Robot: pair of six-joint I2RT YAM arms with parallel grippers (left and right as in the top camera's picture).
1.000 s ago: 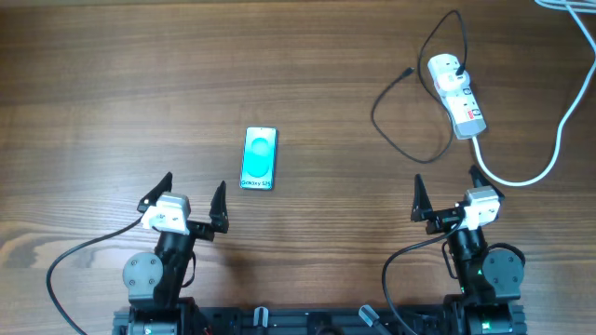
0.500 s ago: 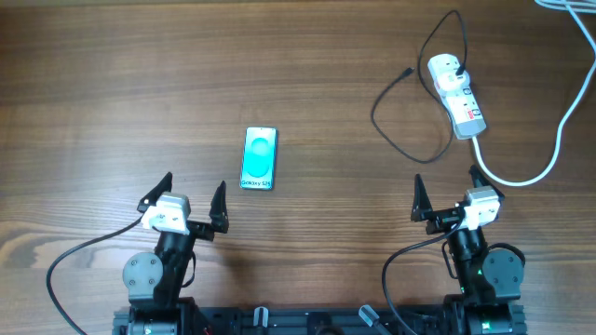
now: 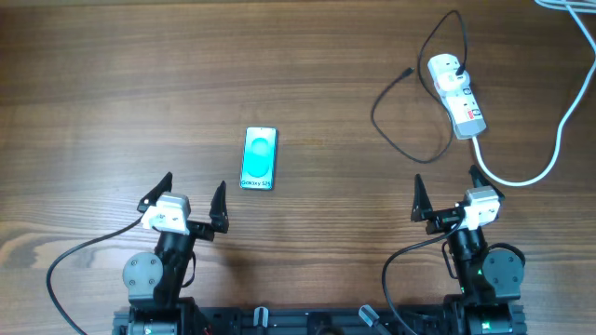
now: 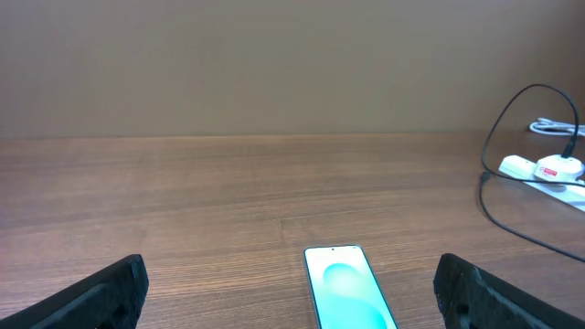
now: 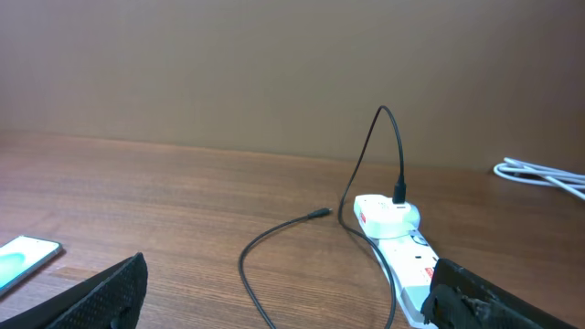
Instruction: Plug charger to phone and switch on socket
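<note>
The phone (image 3: 259, 158) lies flat on the wood table, cyan screen up, left of centre; it also shows in the left wrist view (image 4: 347, 288) and at the left edge of the right wrist view (image 5: 23, 257). The white socket strip (image 3: 463, 102) lies at the back right (image 5: 411, 260). The charger's white adapter (image 3: 444, 67) sits plugged in the strip's far end, and its black cable (image 3: 391, 130) loops left, with the plug tip (image 3: 406, 73) lying free on the table (image 5: 320, 214). My left gripper (image 3: 191, 197) is open and empty, near the front edge in front of the phone. My right gripper (image 3: 445, 194) is open and empty, in front of the strip.
The strip's thick white cord (image 3: 549, 149) curves right and up to the table's back right corner. A plain brown wall stands behind the table.
</note>
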